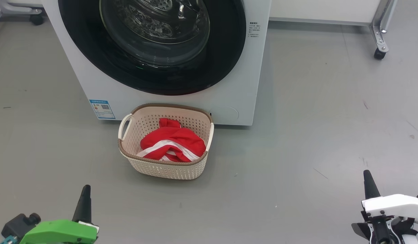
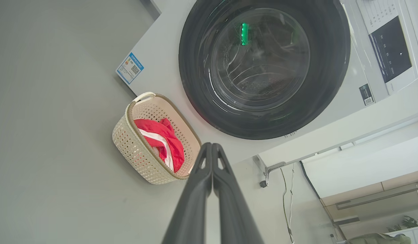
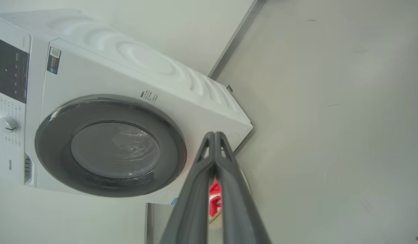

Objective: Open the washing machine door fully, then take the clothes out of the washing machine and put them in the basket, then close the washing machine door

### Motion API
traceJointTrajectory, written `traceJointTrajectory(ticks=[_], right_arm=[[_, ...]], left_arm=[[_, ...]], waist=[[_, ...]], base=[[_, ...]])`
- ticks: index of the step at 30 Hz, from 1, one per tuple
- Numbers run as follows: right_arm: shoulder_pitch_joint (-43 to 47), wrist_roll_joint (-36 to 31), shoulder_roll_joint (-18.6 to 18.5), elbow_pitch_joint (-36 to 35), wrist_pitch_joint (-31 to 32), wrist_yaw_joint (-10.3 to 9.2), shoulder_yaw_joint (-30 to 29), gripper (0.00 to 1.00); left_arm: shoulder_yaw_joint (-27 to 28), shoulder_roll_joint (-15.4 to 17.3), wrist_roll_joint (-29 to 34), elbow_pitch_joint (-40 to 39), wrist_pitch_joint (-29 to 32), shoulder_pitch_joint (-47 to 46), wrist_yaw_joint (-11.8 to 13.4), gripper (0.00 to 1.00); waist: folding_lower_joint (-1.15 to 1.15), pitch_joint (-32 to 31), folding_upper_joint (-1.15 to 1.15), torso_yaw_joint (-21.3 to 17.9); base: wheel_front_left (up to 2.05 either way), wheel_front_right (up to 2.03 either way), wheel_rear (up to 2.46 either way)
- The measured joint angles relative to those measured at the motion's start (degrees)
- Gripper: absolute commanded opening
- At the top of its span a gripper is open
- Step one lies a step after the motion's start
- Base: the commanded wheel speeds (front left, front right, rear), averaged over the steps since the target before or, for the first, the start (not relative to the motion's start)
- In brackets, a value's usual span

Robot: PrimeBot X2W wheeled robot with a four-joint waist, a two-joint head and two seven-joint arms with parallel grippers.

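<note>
Grey floor [image 1: 314, 118] all round; lower left, the left gripper [image 1: 85, 193] sits pinched together, empty. Mid-frame the clothes [image 1: 173, 142] lie in the basket [image 1: 168, 171] below the closed washing machine door [image 1: 154, 79]: likely soft, light, limp, best taken by a raised fold. Lower right, the right gripper [image 1: 369, 184], pinched too.

The light was bright and even, coming from above, so the grey floor [image 1: 297, 152] had only a soft shadow beside the washing machine [image 1: 236, 101] and a faint one under the basket [image 1: 168, 169]. The glass of the washing machine door [image 1: 154, 34] showed pale reflections, and a green glare spot in the left wrist view. Both wrist views were curved at their edges.
</note>
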Motion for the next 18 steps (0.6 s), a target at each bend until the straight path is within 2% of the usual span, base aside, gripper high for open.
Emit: traceJointTrajectory(ticks=[18], right_arm=[[-1.71,11.52,-0.03,0.53,2.96,1.40,-1.11,0.00]], left_arm=[[1.85,0.16,-11.68,0.38,2.69,-1.63,0.00,0.00]], waist=[[0.00,0.31,0.00,0.17]], base=[[0.00,0.00,0.00]])
